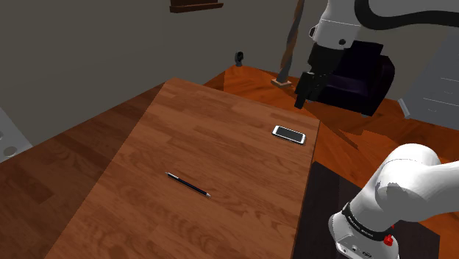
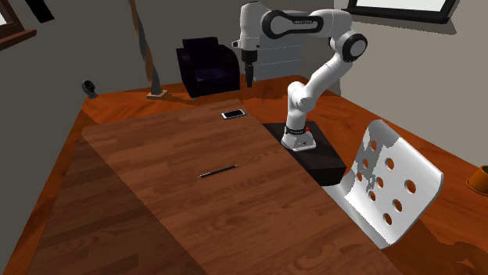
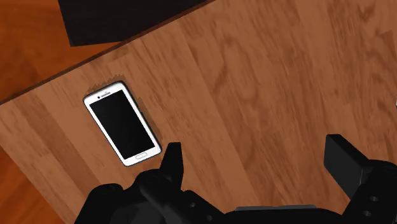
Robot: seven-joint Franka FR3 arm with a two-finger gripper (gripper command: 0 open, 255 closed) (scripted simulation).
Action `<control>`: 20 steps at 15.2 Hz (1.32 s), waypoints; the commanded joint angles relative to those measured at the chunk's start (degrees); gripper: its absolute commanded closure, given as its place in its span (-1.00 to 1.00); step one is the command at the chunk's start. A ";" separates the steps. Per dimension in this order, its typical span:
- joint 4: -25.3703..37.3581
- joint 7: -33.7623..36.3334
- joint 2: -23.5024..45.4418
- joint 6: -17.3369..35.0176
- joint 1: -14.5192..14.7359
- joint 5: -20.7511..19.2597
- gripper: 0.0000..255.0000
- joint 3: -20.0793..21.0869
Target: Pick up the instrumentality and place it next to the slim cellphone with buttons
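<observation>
A thin black pen [image 1: 187,184] [image 2: 217,171] lies flat near the middle of the wooden table [image 1: 221,132]. A slim white cellphone [image 1: 289,135] [image 2: 233,114] [image 3: 121,122] with a dark screen lies face up near the table's far corner. My gripper [image 1: 301,101] [image 2: 249,80] [image 3: 254,153] hangs well above that corner, pointing down, a little past the phone and far from the pen. In the wrist view its two black fingers stand wide apart over bare wood, with nothing between them; the phone lies beside the left finger [image 3: 172,156].
A black armchair [image 1: 360,81] [image 2: 207,66] stands on the floor behind the gripper. A pole on a base [image 1: 283,73] rises beside it. A white perforated chair [image 2: 387,183] sits beside the black stand [image 2: 317,160]. White drawers [image 2: 274,58] stand behind the arm.
</observation>
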 commanded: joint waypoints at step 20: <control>11.57 12.05 33.40 23.07 4.18 -1.05 -1.00 18.33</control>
